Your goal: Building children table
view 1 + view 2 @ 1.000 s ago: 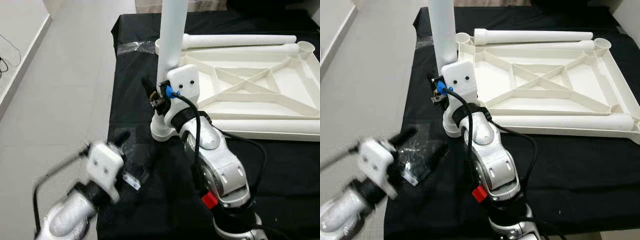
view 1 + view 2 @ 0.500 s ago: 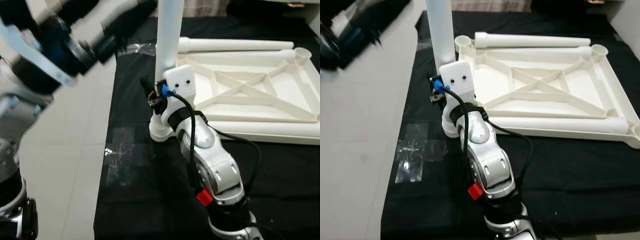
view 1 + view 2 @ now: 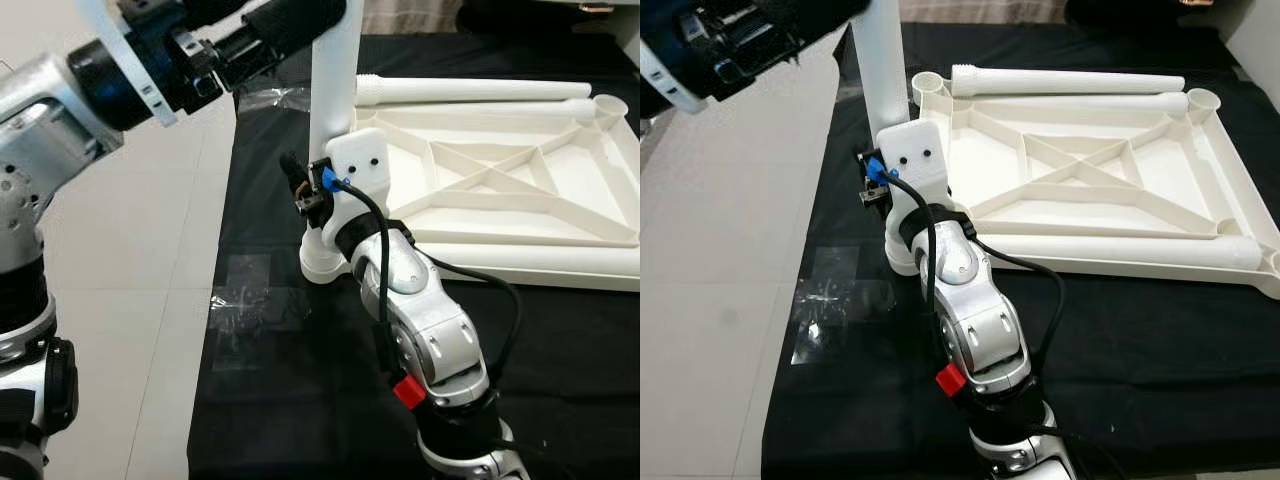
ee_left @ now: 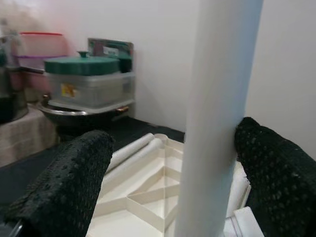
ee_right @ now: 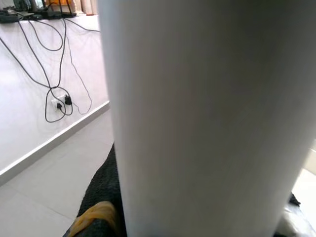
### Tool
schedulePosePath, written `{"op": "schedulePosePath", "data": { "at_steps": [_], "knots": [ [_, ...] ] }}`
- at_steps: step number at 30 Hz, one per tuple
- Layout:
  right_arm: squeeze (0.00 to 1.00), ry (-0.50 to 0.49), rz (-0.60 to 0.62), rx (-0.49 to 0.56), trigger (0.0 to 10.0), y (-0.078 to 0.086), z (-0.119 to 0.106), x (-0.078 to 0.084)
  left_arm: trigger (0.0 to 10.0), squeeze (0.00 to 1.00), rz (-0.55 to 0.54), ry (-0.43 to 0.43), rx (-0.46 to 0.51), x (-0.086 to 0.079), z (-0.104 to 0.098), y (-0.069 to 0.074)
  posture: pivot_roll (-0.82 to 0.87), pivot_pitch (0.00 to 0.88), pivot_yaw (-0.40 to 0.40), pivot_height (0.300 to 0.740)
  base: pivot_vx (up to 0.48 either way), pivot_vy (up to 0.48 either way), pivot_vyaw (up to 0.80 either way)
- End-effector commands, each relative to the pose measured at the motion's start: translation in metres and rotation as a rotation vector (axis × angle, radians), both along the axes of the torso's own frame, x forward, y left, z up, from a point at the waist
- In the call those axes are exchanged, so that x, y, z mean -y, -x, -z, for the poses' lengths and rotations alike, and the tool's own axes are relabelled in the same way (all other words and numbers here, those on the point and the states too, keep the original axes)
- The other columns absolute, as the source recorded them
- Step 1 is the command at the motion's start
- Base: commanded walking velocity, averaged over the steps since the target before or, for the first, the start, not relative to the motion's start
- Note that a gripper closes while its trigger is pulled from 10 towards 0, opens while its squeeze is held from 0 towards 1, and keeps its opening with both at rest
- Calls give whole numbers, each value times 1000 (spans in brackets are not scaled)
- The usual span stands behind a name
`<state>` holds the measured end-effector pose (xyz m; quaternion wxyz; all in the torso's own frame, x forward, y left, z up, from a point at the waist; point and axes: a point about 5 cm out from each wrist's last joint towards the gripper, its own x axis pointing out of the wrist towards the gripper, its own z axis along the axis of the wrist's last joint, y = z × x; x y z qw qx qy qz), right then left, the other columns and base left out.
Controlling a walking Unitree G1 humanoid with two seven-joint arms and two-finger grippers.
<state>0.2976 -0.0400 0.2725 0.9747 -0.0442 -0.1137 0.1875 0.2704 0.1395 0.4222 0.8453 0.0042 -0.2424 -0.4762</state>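
The left gripper has its fingers spread wide around the upright leg; the right gripper clasps that leg low at its corner socket. On the black desk the upturned tabletop holds three unmounted legs

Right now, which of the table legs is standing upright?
The leg at the tabletop's near-left corner, held by the right end effector. The other three lie flat along the upturned tabletop's edges.
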Motion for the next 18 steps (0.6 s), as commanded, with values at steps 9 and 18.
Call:
{"op": "schedulePosePath", "data": {
  "at_steps": [9,18],
  "knots": [
    [0,51,76,-227,10000,-12,45,8,10000,0,84,-145,-33,18,5,-8,76,297,-2,740,0,0,0],
    [0,45,79,-224,10000,-11,44,7,0,0,104,-211,-25,20,7,-11,78,295,7,740,0,0,0]
  ]
}}
